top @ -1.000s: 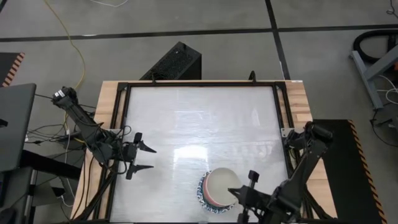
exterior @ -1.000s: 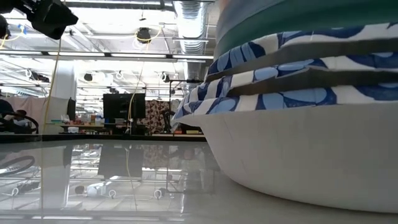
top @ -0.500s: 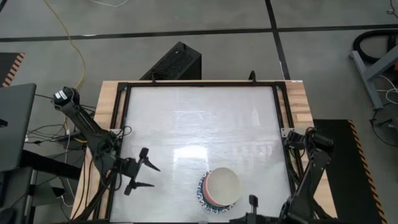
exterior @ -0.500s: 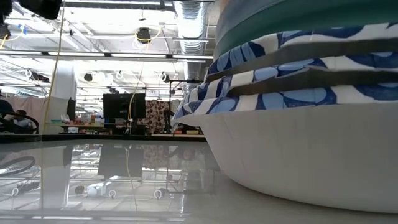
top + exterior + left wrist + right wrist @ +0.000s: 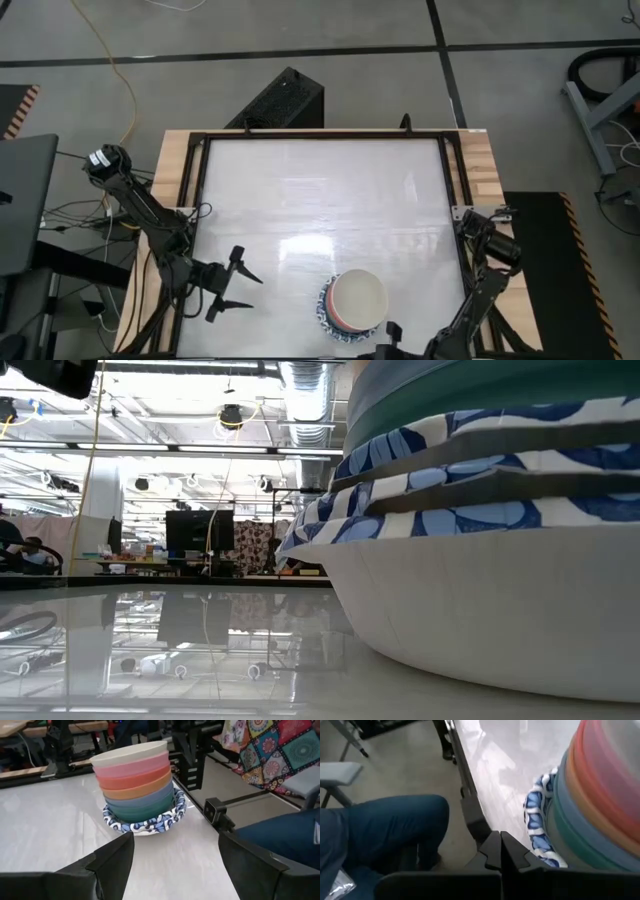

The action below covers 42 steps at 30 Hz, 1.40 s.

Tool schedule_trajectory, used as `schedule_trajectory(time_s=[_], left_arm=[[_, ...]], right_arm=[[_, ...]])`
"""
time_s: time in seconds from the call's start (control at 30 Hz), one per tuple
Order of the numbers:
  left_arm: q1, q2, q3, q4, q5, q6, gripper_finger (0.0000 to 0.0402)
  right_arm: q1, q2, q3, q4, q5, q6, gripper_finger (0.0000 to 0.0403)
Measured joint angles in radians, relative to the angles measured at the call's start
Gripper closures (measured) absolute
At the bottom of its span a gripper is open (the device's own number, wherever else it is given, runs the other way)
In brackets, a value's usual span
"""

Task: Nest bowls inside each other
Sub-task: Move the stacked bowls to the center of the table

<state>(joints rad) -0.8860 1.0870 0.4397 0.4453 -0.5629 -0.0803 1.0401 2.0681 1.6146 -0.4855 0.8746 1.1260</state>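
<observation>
The bowls (image 5: 355,305) stand nested in one stack near the table's near edge, right of the middle. In the left wrist view the stack (image 5: 139,785) shows cream on top, then pink, red, orange, blue and green, inside white bowls with blue patterned rims; the lowest one's base rests on the table. My left gripper (image 5: 238,290) (image 5: 175,855) hovers open left of the stack, pointing at it from a distance. My right gripper (image 5: 388,330) (image 5: 500,851) is shut at the near edge, just near-right of the stack (image 5: 590,805), touching nothing.
The low view shows the stack (image 5: 480,560) close up, filling its right half. A black frame (image 5: 320,135) runs round the glossy white table top. A person's leg in blue trousers (image 5: 380,830) is beside the table's near edge. Free room lies over the table's far half.
My right gripper has drawn back from the stack's rim toward the near edge and sunk, staying shut. My left gripper has moved toward the near edge, staying open. The stack has kept still.
</observation>
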Motion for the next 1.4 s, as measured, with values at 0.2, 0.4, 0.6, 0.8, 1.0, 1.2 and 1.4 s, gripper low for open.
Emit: schedule_trajectory(time_s=[0.2,0.4,0.6,0.8,1.0,1.2,1.4], left_arm=[[0.0,0.0,0.0,0.019,0.001,0.038,0.0122],[0.0,0.0,0.0,0.017,0.001,0.05,0.0123],[0.0,0.0,0.0,0.015,0.002,0.05,0.0123],[0.0,0.0,0.0,0.015,0.001,0.041,0.0123],[0.0,0.0,0.0,0.015,0.0,0.036,0.0123],[0.0,0.0,0.0,0.015,-0.001,0.036,0.0123],[0.0,0.0,0.0,0.007,-0.001,0.036,0.0123]], right_arm=[[-0.056,0.016,-0.025,0.013,-0.174,0.1,0.0394],[-0.087,0.016,-0.032,-0.029,-0.247,0.163,0.0394],[-0.088,0.016,-0.033,-0.052,-0.291,0.186,0.0394],[-0.093,0.016,-0.033,-0.143,-0.298,0.21,0.0394],[-0.121,0.016,-0.033,-0.193,-0.307,0.173,0.0394],[-0.168,0.016,-0.032,-0.195,-0.332,0.077,0.0394],[-0.223,0.016,-0.032,-0.201,-0.333,-0.053,0.0394]])
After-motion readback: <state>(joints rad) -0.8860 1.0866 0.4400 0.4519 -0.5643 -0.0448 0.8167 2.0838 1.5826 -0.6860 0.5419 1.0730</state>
